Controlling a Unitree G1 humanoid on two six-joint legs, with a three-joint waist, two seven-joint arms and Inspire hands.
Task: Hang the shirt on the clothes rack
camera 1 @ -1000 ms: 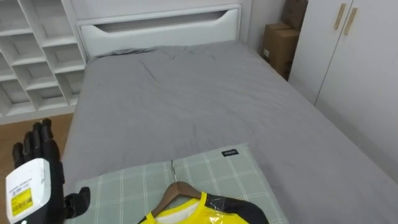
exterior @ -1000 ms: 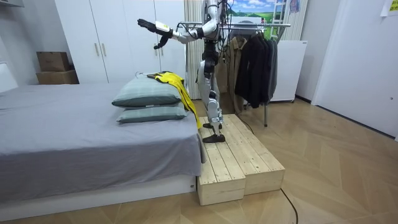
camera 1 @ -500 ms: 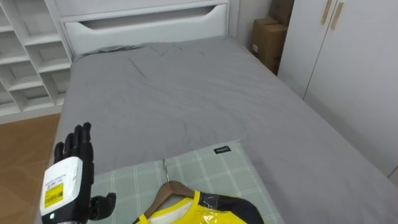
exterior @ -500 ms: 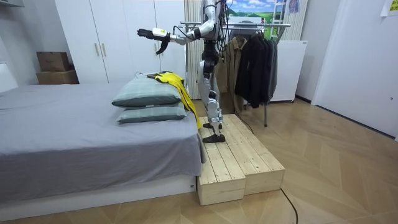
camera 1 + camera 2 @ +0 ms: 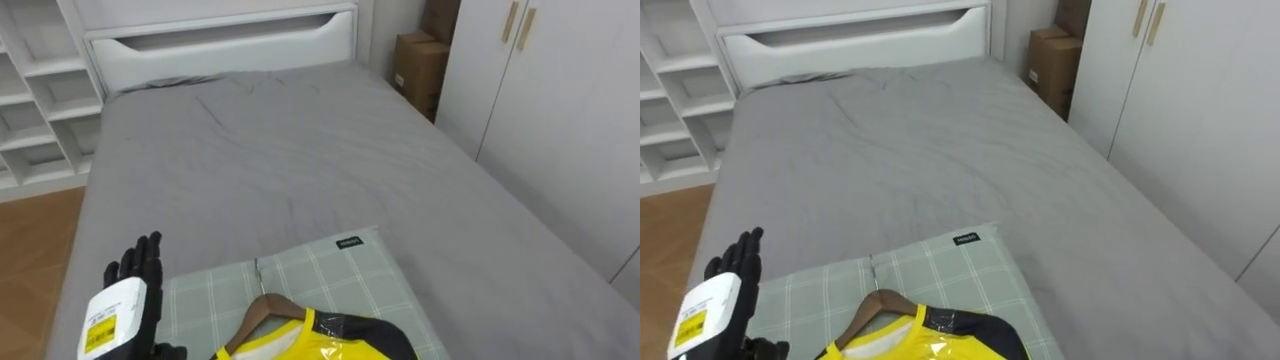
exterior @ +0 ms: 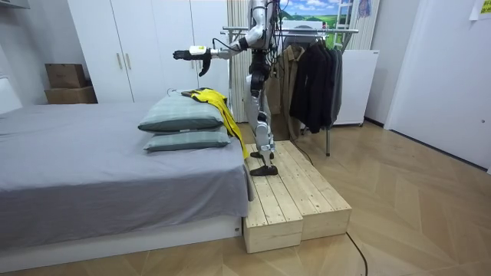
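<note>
A yellow and black garment (image 5: 318,340) on a wooden hanger (image 5: 262,308) lies on the green plaid pillow (image 5: 335,275) at the bottom of the left eye view. My left hand (image 5: 125,310) hovers to the left of the pillow, back facing me, fingers straight and spread, holding nothing. It is apart from the hanger. In the room view I stand on a wooden platform (image 6: 295,192) beside the bed. My left hand (image 6: 184,54) is stretched out level above the pillows (image 6: 180,115) and the garment (image 6: 215,100).
The grey bed (image 5: 280,150) runs away from me to a white headboard (image 5: 220,35). White shelves (image 5: 40,90) stand to its left, a cardboard box (image 5: 415,65) and wardrobe doors (image 5: 560,120) to its right. Behind me a clothes rack (image 6: 307,31) holds dark coats (image 6: 314,77).
My left arm has come down from a raised pose to about level, and the hand now sits lower beside the pillow. The eye view has shifted slightly; the garment has not moved.
</note>
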